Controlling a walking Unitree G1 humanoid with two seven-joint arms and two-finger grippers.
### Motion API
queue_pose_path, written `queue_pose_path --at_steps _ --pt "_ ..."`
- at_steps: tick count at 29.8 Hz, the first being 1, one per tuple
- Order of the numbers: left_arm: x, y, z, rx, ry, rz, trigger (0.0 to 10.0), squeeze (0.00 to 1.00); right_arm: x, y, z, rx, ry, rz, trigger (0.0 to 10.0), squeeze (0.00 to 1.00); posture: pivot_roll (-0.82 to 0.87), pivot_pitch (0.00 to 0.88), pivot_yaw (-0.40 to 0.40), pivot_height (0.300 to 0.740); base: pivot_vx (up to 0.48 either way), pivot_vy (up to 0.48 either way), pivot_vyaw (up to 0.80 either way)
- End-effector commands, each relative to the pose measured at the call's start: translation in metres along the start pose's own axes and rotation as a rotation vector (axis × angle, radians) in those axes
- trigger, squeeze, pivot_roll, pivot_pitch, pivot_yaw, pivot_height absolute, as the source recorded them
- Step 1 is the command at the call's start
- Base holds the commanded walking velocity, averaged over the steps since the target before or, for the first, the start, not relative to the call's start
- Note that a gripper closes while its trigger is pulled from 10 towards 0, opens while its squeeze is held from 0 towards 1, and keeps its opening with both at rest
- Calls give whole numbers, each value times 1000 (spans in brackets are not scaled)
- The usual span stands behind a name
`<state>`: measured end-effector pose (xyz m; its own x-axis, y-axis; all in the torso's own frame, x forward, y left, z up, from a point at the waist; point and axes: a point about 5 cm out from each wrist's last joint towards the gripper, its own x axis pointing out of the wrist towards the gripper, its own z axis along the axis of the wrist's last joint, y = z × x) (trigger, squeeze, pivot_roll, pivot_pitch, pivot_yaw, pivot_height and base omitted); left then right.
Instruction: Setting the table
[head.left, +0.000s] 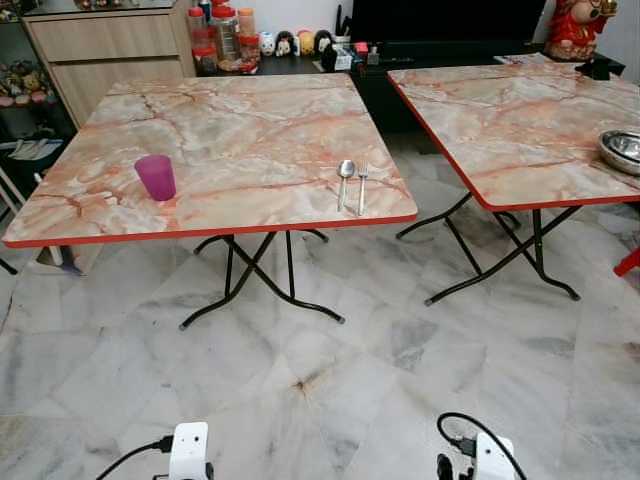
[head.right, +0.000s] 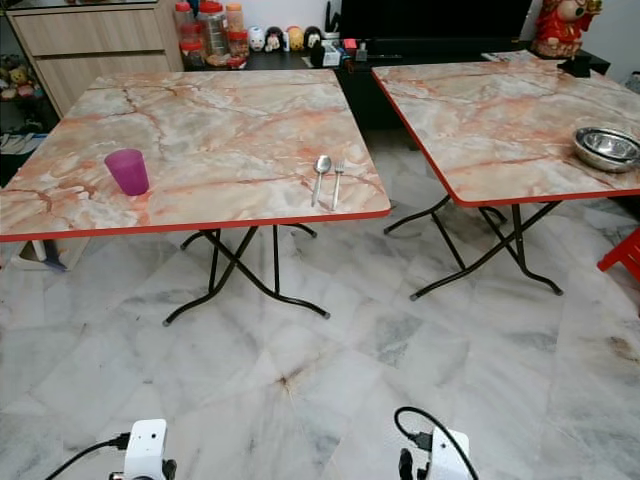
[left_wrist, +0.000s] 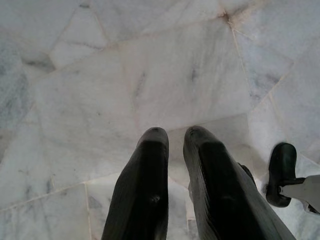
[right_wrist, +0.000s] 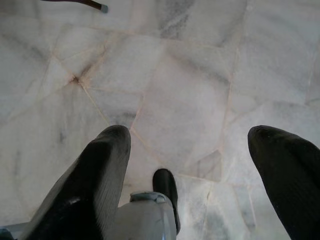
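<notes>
Low over the marble floor (head.left: 320, 400), both tools hang idle and empty.
Left tool (left_wrist: 175, 137) has its fingers nearly together; right tool (right_wrist: 190, 145) is spread wide. On the near worktop (head.left: 250, 140), a spoon (head.left: 344, 180) and fork (head.left: 362, 185) lie side by side near the right front edge, a purple cup (head.left: 156, 177) at left. A steel bowl (head.right: 607, 147) sits on the right worktop (head.right: 500, 110).

We're seeing even, bright indoor light, soft shadows lying under both tables (head.left: 250, 150); head views staying sharp, wrist views showing slightly soft, dim fingers (left_wrist: 145, 190).
</notes>
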<state>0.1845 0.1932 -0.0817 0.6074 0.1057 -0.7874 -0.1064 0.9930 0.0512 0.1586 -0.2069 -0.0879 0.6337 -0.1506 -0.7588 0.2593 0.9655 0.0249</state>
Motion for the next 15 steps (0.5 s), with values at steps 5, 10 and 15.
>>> queue_pose_path --at_steps 5,10,15 --pt "-1 10 -1 3 2 28 10000 0 1 6 0 41 0 -1 10000 0 -71 0 11 740 270 0 320" --pt "0 11 0 9 0 31 10000 0 0 5 -2 36 8 -4 10000 0 -70 0 13 740 317 0 0" --pt "0 11 1 15 -4 28 10000 0 0 5 -4 25 19 -5 10000 0 -64 0 15 740 352 0 0"
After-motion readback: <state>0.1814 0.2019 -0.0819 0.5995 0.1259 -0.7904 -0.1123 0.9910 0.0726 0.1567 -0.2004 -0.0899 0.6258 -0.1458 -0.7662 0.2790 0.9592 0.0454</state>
